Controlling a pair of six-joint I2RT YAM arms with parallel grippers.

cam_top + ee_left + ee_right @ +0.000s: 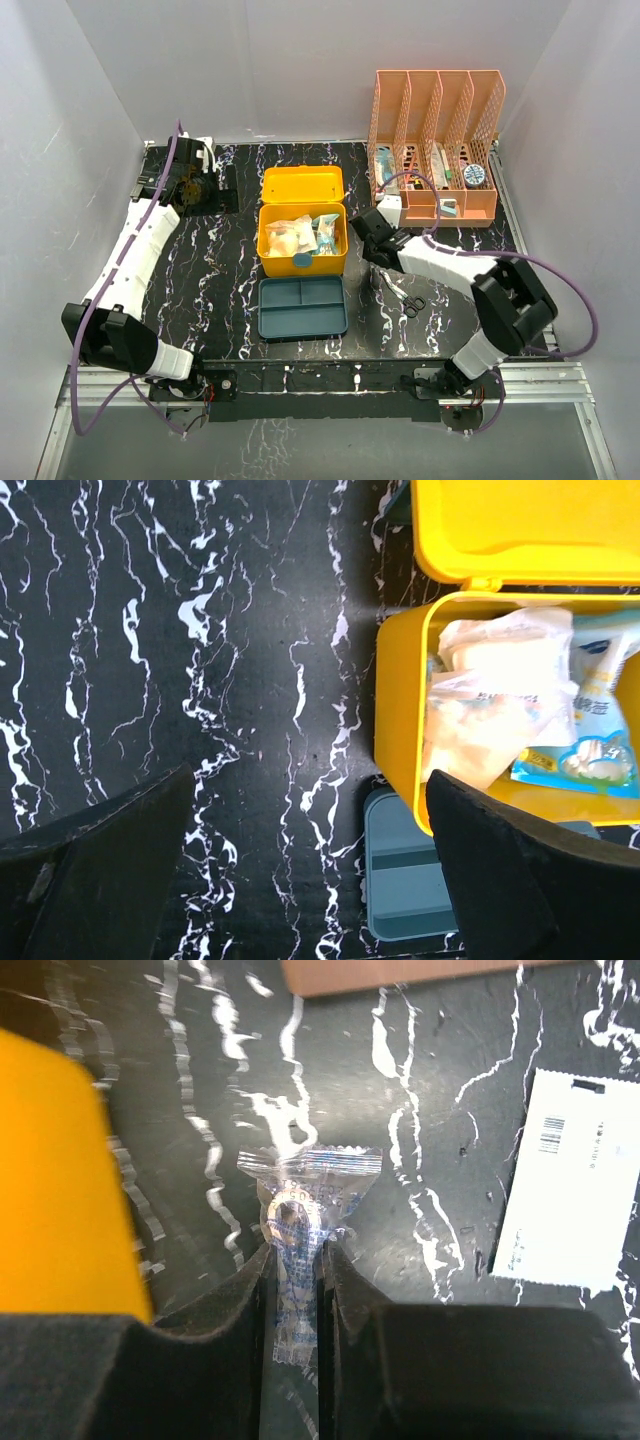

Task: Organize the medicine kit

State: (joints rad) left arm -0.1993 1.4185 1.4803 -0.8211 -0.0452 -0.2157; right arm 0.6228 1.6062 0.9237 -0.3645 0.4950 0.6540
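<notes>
The open medicine kit [280, 268] sits mid-table, with its teal tray [303, 307] on the near side. The right gripper [297, 1260] pinches a clear packet [305, 1175] just right of the kit. The left gripper [308, 777] is at the far left with its jaws spread wide.

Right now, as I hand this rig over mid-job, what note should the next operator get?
Left claw: wide open, empty, over the table left of the kit.
Right claw: shut on a clear sachet, just right of the kit.
Kit: centre of the table, lid open, packets piled inside. Tray is out, lying empty in front of it.
Done: kit opened, tray out, some packets in.
Left: put the sachet in. Scissors lie on the table and more supplies sit in the rack. Then probably tray back, lid shut.
</notes>
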